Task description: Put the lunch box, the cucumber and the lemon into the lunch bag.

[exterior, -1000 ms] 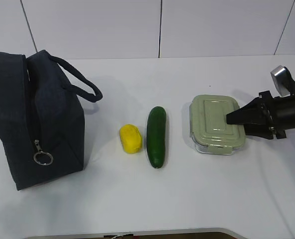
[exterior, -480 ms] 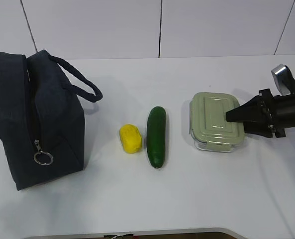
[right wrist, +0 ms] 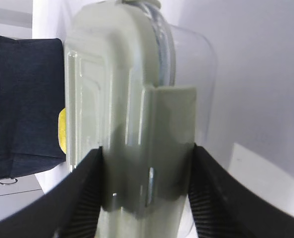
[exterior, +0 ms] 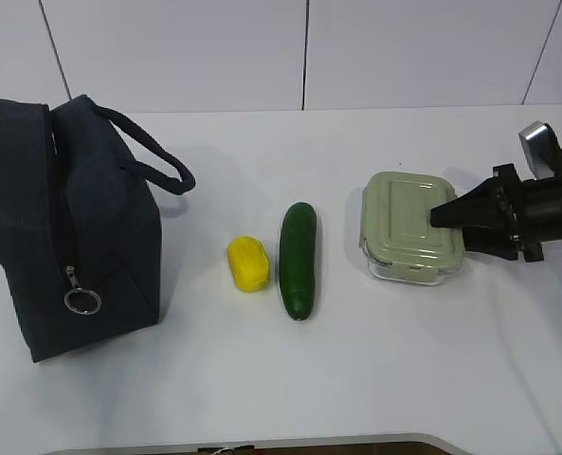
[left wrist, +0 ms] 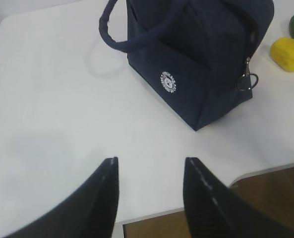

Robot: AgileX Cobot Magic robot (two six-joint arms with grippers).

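The lunch box (exterior: 408, 226), clear with a sage-green lid, is at the right of the table, and my right gripper (exterior: 448, 226) is shut on its right end from the side. In the right wrist view both pads press the lunch box (right wrist: 117, 99) at my right gripper (right wrist: 146, 153). The cucumber (exterior: 298, 261) lies mid-table with the lemon (exterior: 248, 263) just left of it. The navy lunch bag (exterior: 63, 227) stands at the far left. My left gripper (left wrist: 150, 166) hangs open and empty over bare table in front of the lunch bag (left wrist: 196, 54).
A silver ring pull (exterior: 81, 300) hangs on the bag's near face. The bag's loop handle (exterior: 157, 161) droops toward the middle. The table's front edge (left wrist: 265, 171) runs just beyond my left fingers. White wall panels stand behind the table.
The lunch box has shifted slightly back in the right gripper's hold. The cucumber, lemon and bag have not moved.
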